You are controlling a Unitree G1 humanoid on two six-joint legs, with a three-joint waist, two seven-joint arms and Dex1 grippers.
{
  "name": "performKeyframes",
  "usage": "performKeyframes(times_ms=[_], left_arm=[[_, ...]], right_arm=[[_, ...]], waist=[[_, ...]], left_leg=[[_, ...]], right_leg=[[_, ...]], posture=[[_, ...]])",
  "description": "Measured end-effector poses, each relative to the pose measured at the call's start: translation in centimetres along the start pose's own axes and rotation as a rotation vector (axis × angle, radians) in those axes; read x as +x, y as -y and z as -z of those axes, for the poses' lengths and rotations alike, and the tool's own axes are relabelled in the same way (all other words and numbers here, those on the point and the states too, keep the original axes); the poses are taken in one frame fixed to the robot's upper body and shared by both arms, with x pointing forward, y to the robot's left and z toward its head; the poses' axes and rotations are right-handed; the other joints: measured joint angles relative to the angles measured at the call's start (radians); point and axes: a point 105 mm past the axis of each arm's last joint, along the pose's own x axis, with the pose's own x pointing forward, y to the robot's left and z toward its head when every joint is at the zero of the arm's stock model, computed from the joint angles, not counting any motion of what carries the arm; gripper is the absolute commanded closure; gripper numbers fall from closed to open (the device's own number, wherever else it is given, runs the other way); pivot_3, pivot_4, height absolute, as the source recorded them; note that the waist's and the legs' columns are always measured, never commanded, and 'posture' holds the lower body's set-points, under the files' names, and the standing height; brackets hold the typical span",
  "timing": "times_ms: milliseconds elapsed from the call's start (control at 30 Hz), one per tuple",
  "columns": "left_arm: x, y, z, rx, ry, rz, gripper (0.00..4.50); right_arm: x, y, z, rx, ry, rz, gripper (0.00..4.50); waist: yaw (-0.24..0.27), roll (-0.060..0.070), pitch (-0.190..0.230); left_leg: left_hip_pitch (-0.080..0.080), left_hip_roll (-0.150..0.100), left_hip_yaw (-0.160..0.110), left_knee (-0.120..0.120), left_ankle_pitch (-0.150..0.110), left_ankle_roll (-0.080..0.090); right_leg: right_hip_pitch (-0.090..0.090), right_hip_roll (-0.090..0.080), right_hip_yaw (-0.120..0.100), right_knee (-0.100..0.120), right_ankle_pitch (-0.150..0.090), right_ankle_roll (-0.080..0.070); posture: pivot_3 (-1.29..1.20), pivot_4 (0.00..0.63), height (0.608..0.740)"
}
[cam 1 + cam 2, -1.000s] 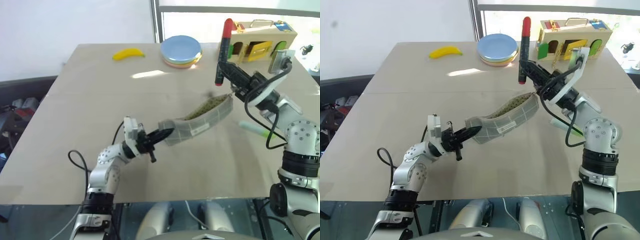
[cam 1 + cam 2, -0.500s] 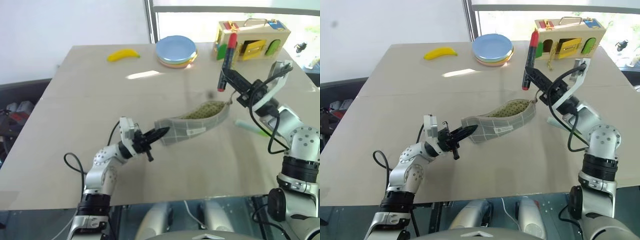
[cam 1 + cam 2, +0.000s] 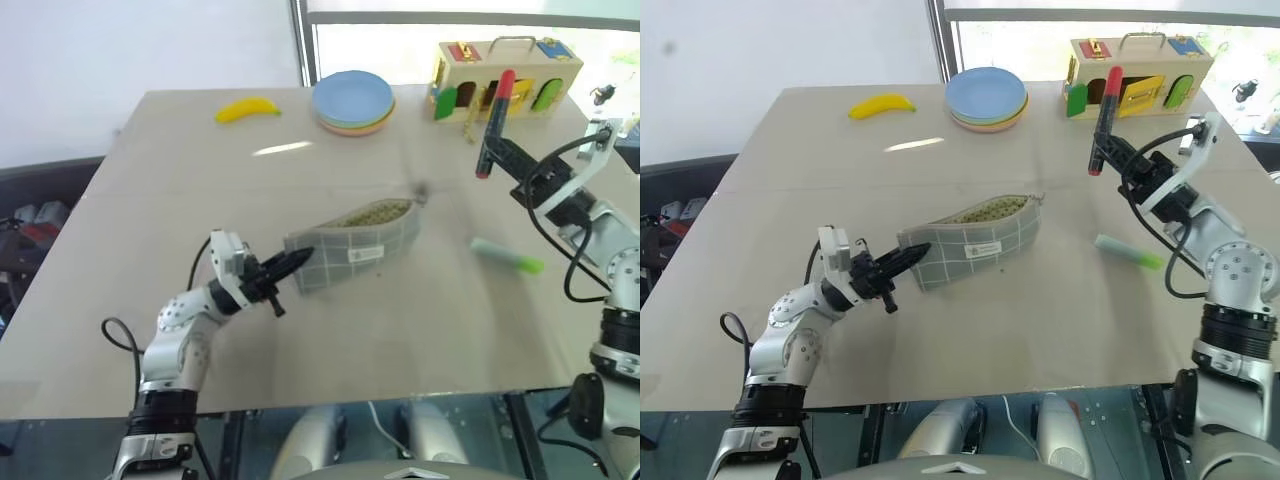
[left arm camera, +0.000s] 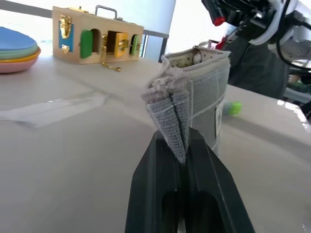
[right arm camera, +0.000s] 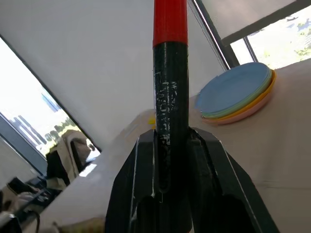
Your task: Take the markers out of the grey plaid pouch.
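Note:
The grey plaid pouch [image 3: 352, 243] lies at mid-table with its mouth open and a dotted lining showing. My left gripper [image 3: 292, 262] is shut on the pouch's near corner [image 4: 172, 109], pinching the fabric between its fingers. My right gripper [image 3: 497, 152] is held above the table's right side, shut on the black marker with the red cap [image 3: 494, 122], which stands upright in it [image 5: 170, 82]. The pale green marker with the green cap [image 3: 507, 256] lies on the table to the right of the pouch, below the right gripper.
A yellow banana [image 3: 248, 108] and a stack of pastel plates [image 3: 352, 100] sit at the far edge. A wooden latch box [image 3: 505, 64] stands at the far right corner. Bare tabletop surrounds the pouch.
My right gripper has carried the black marker to the right, away from the pouch. My left gripper has drawn the pouch to the left, and the pouch has sunk flatter onto the table.

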Motion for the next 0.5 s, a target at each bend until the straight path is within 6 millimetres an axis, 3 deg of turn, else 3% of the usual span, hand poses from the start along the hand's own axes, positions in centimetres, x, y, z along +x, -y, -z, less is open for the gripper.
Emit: performKeyframes(times_ms=[100,267,400,500], left_arm=[[-0.6,-1.1,-1.1,0.096,-0.019,-0.042,4.50],[-0.6,-2.9,-4.1,0.339,-0.032,-0.104,4.50],[-0.6,-3.7,-5.2,0.524,-0.061,-0.143,4.50],[-1.4,-4.3,-3.9,0.582,-0.139,-0.185,4.50]], right_arm=[[-2.3,1.5,2.8,-0.218,-0.258,0.032,4.23],[-7.7,2.9,7.3,-0.542,-0.727,-0.067,4.23],[-9.7,3.4,8.7,-0.668,-0.880,-0.125,4.23],[-11.0,4.3,10.0,-0.722,-0.967,-0.144,4.23]], waist=[[0.004,0.000,0.000],[0.008,0.000,0.000],[0.000,0.001,0.000],[0.001,0.001,0.001]], left_leg=[[0.000,0.000,0.000,0.000,0.000,0.000],[-0.001,0.000,0.000,0.000,0.000,0.000],[0.000,0.000,0.001,0.000,0.000,0.000],[0.000,0.000,0.001,0.000,0.000,0.000]], right_leg=[[0.000,0.000,-0.001,-0.001,0.000,0.000],[0.000,0.000,-0.001,-0.001,0.000,0.000],[0.000,0.000,0.001,-0.001,0.000,0.000],[0.000,0.000,0.001,-0.001,0.000,0.000]], posture=[[0.00,0.150,0.740],[0.00,0.150,0.740],[0.00,0.150,0.740],[0.00,0.150,0.740]])
